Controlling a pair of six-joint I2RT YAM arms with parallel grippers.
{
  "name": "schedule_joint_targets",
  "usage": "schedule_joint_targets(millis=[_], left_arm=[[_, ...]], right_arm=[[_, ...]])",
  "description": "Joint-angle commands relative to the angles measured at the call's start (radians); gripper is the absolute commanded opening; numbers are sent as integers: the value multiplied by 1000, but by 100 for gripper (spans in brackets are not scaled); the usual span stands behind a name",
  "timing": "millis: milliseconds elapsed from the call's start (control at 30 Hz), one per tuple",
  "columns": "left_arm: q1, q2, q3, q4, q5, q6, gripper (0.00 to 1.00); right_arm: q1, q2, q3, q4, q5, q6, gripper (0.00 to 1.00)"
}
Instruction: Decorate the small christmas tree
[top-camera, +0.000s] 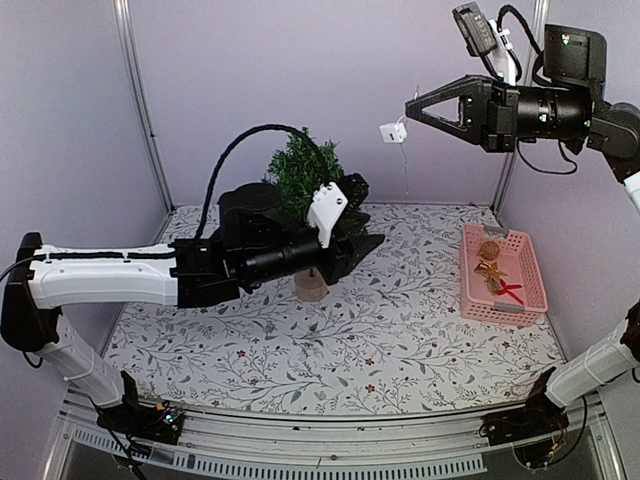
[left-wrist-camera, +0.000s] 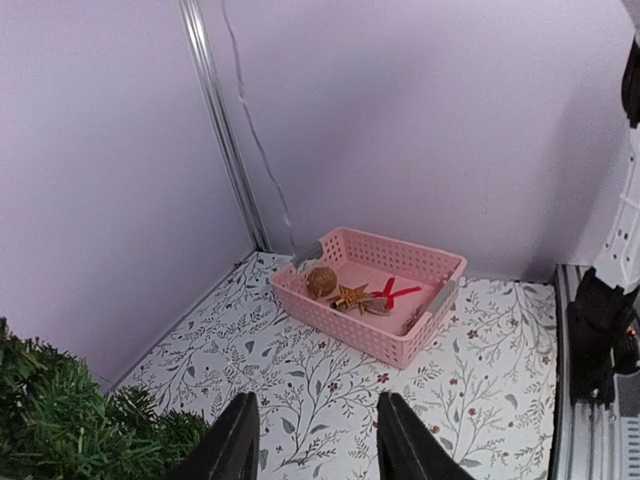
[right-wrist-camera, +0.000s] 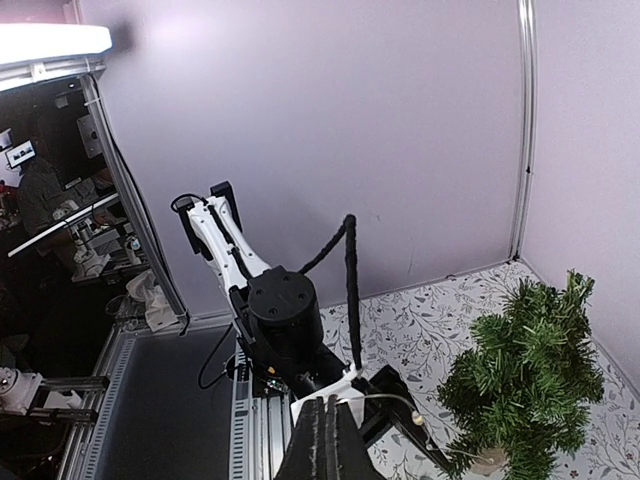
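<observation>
L gripper: fingers about half apart, nothing btw them.
R gripper: upper right, shut; seems to pinch thread of white ornament.
Tree: upper centre, just behind L gripper.
Risk: L arm swing may tip tree; thin thread may slip.
Around: pink basket at right, star inside.
In way: L arm cable arcs over tree.

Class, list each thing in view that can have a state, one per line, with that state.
small dark-green artificial christmas tree: upright, no ornaments visible
pink plastic slatted basket: holding ornaments
gold ball: in basket
gold star: in basket
red ribbon: in basket
left gripper: jaws open, empty
right gripper: jaws shut, raised high
</observation>
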Motion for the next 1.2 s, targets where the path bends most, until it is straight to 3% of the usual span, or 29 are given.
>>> schedule_joint_targets(millis=[0, 267, 467, 767, 1033, 1167], left_arm=[[14, 96, 78, -60, -10, 46, 44], [13, 160, 124, -5, -46, 108, 45], [0, 73, 30, 61, 4, 148, 45], [27, 83, 72, -6, -42, 224, 44], [58, 184, 163, 3, -29, 231, 36], [69, 211, 206, -3, -15, 240, 20]], right_arm=[[6, 12, 36, 31, -15, 9, 0], [5, 2, 45, 16, -9, 10, 0], [5, -9, 44, -5, 8, 4, 0], [5, -11, 43, -9, 9, -8, 0], [4, -15, 42, 1, 5, -9, 0], [5, -17, 43, 4, 10, -8, 0]])
